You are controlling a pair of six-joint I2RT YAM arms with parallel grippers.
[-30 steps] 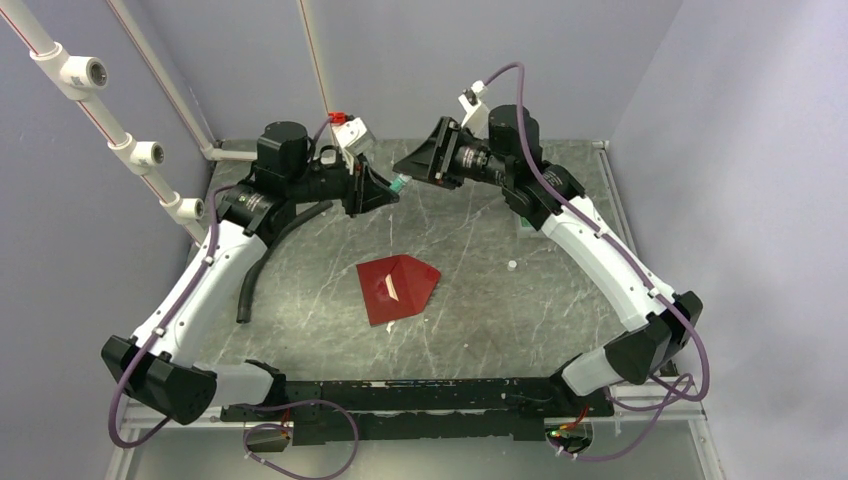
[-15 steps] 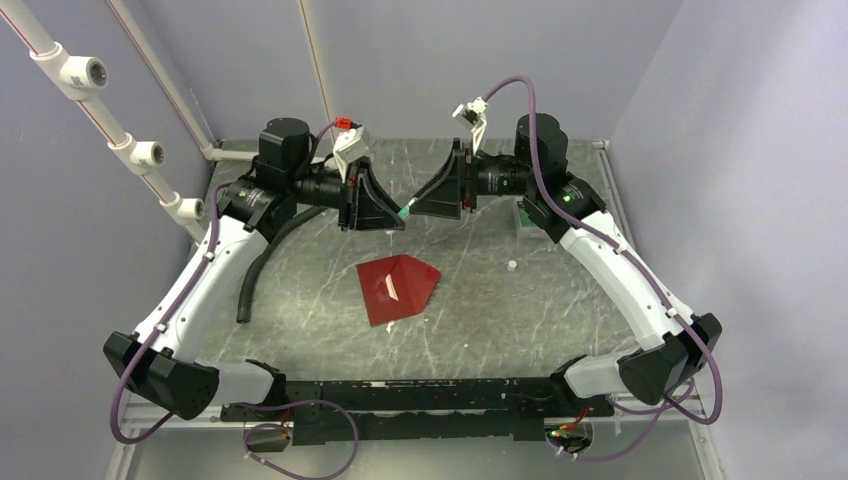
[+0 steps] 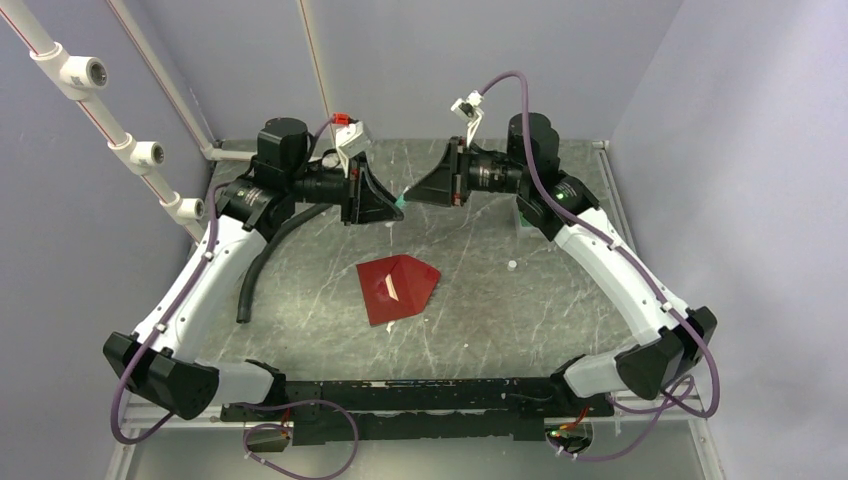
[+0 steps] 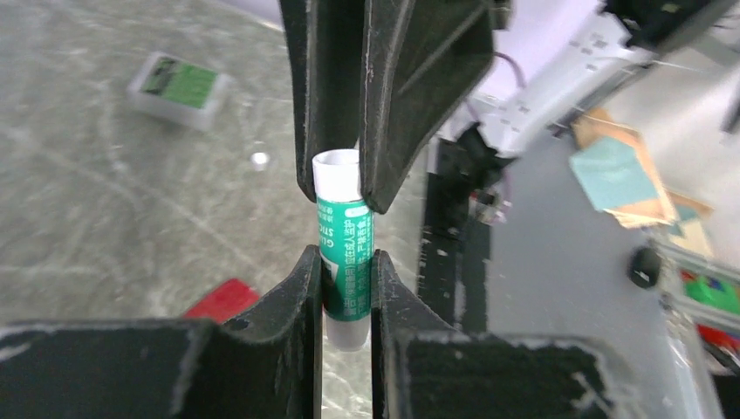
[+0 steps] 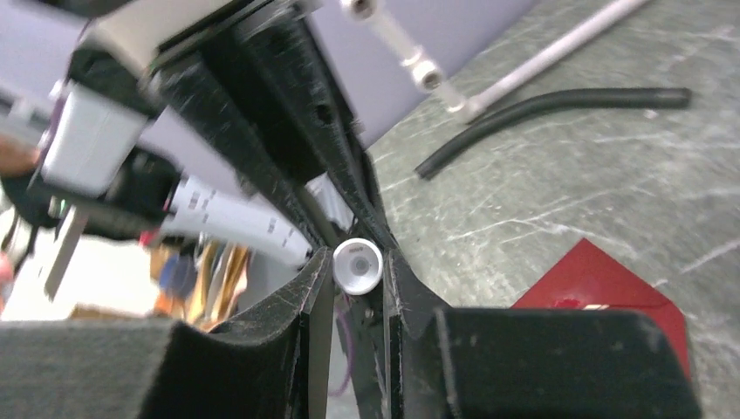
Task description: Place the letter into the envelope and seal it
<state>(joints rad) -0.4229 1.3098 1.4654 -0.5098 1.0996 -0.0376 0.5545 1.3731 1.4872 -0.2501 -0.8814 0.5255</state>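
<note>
**A:** Where are the claws?

**B:** Both are up over the far half of the table (image 3: 500,310), nose to nose. My left claw (image 4: 346,258) is clamped narrow on the green body of the glue stick (image 4: 346,236). My right claw (image 5: 358,262) has pinched in on the stick's white end. I see no gap on either side, so I take that as a grip.

**A:** And the envelope?

**B:** The envelope (image 3: 398,288) lies flat mid-table, nearer me than the claws, with nothing touching it. I can't pick out the letter as a sheet of its own. A pale strip shows on the red paper, but I can't tell what it is.

**A:** What worries you?

**B:** Two grips on one short stick. If I twist or pull off its axis, the smooth tube could slide out of the left claw and drop onto the table or the envelope. The two claws also sit almost touching, so a small wrong move would knock them together.
</note>
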